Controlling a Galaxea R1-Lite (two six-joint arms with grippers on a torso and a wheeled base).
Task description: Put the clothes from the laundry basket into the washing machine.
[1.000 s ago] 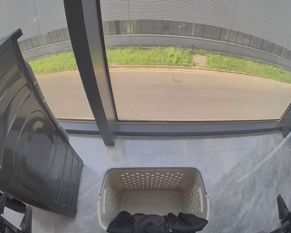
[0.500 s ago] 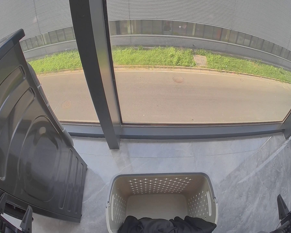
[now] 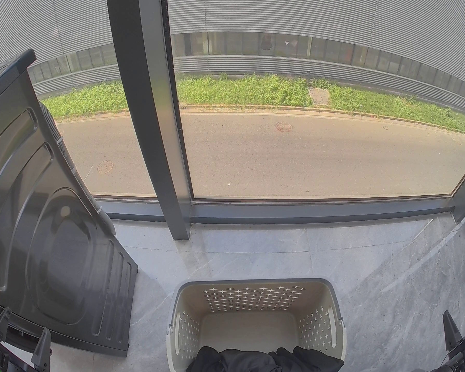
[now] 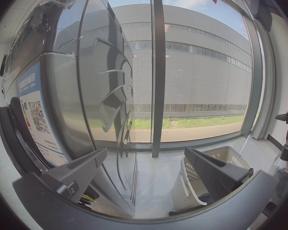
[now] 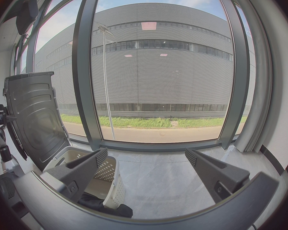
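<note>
At the near edge of the laundry basket, a heap of dark clothes lies bunched against the wall closest to the robot, with the rest of the pale basket bottom bare behind it. How many garments make up that heap cannot be told, since the folds run together into one black bundle. One basket stands on the grey stone floor, and one washing machine stands just beside it on the robot's left, its dark ribbed side panel turned toward the head camera. Its drum is hidden from these views, so whether anything is already inside cannot be judged. The left gripper hovers low near the machine's lower corner with its two fingers spread wide and nothing between them. The right gripper hangs to the right of the basket, well apart from it, its fingers likewise parted and bare. By the look of it the task is at or near its beginning: the clothes are in the basket, neither gripper has hold of any, and picking them up and carrying them to the machine is all left to do. Beyond the basket a tall window with one dark upright post looks out on a road and a strip of grass.
</note>
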